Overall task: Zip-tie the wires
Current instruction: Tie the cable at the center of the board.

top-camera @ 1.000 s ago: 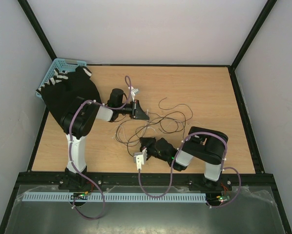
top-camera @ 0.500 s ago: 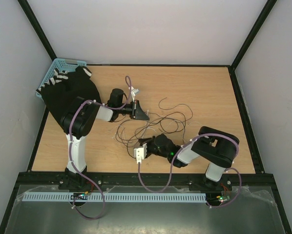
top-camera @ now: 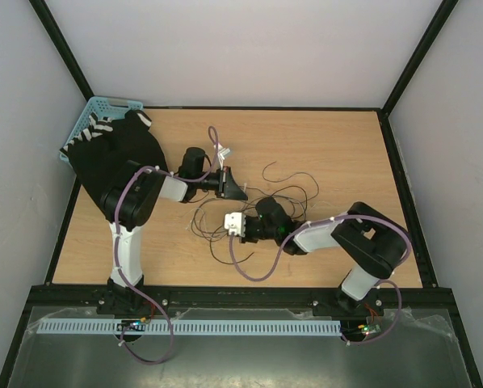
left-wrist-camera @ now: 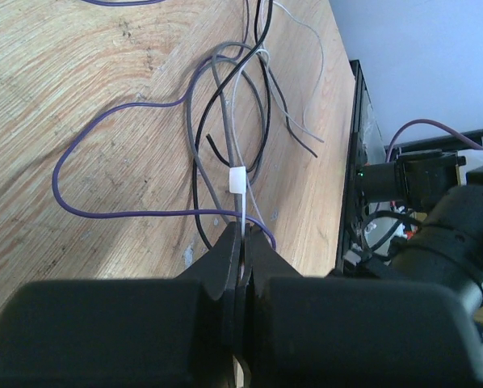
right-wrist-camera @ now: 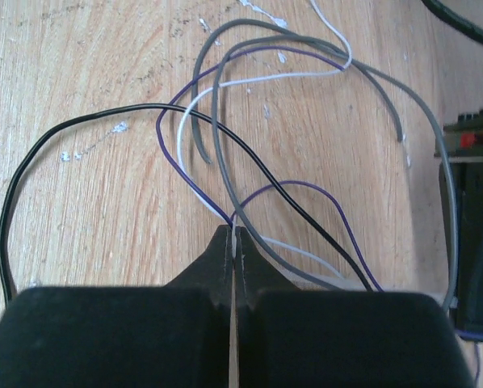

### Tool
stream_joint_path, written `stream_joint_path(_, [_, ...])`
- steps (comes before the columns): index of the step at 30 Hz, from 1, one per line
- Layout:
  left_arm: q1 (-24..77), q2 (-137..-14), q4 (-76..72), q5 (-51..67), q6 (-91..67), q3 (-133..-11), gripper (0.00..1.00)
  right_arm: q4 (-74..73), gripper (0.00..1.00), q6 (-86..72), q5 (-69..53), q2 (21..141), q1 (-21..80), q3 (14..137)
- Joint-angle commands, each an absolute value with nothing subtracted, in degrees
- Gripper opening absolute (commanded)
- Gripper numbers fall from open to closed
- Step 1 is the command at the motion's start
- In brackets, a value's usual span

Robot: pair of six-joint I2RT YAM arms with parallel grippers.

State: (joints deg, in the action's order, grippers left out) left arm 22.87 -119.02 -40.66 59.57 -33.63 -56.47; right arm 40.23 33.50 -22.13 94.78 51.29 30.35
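Top view: the wires (top-camera: 283, 196) sprawl mid-way across the table (top-camera: 338, 145), at 3 o'clock of the left gripper (top-camera: 240, 192). Left wrist: jaws clamped on the zip tie (left-wrist-camera: 237, 179), its white head at 12 o'clock against the strands. Right wrist: right gripper (right-wrist-camera: 234, 233) closed, purple and white strands apparently pinched at its tips.

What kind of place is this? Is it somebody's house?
Probably not a house; it looks like a robot test booth. Two robot arms are bolted at a wooden table's edge, plain white walls in a black frame box it in, and thin wires lie tangled on it.
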Motion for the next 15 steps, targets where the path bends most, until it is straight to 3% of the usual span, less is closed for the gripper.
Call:
stream_joint_path(1, [23.1, -116.2, -41.4, 61.0, -32.0, -55.9, 0.0, 34.2, 0.0, 24.1, -34.2, 92.3, 46.5, 31.5])
stream_joint_path(15, [24.6, -108.2, -41.5, 58.3, -23.9, -49.9, 0.0, 24.9, 0.0, 14.2, -47.9, 94.7, 37.8, 36.7])
